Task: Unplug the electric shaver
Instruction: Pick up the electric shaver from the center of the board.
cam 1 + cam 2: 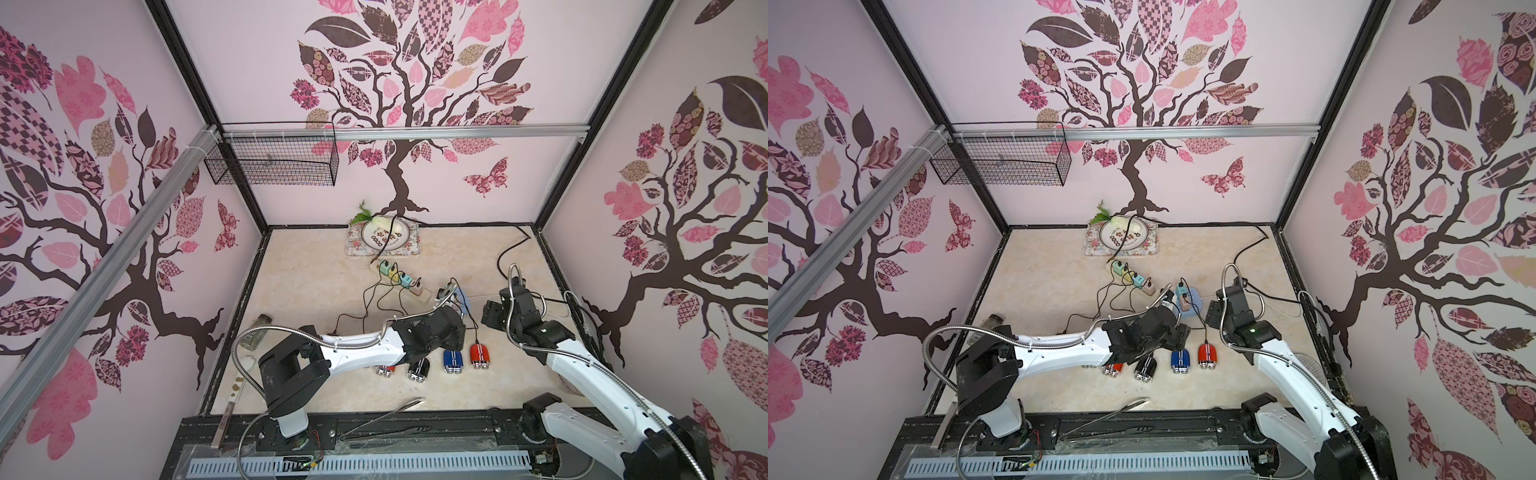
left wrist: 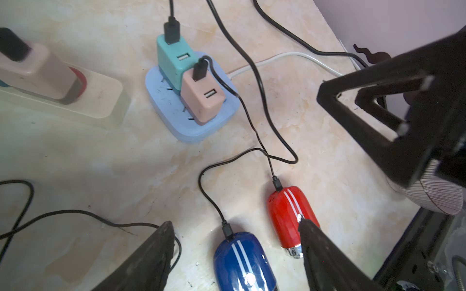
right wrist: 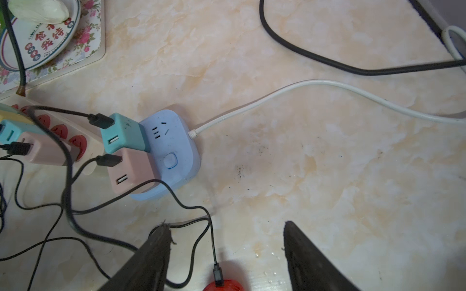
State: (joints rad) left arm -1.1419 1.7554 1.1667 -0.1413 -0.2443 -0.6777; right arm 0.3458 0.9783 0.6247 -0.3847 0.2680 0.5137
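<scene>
Glossy red shaver (image 2: 287, 209), twin white stripes

The red shaver (image 2: 290, 214) and the blue shaver (image 2: 234, 264) are made of glossy plastic, with chromed metal at the red one's head. The counter (image 3: 327, 163) is finished smooth, like pale marble. The blue socket block (image 3: 181, 151) is seen in matt, scuffed plastic. The right claw (image 3: 225, 223) is matt black, with rough edges.

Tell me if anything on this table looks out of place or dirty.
Yes. A black cord lies across the plate holding a white vegetable, an odd place for a cable. Dark specks also dirty the table near the blue power cube.
</scene>
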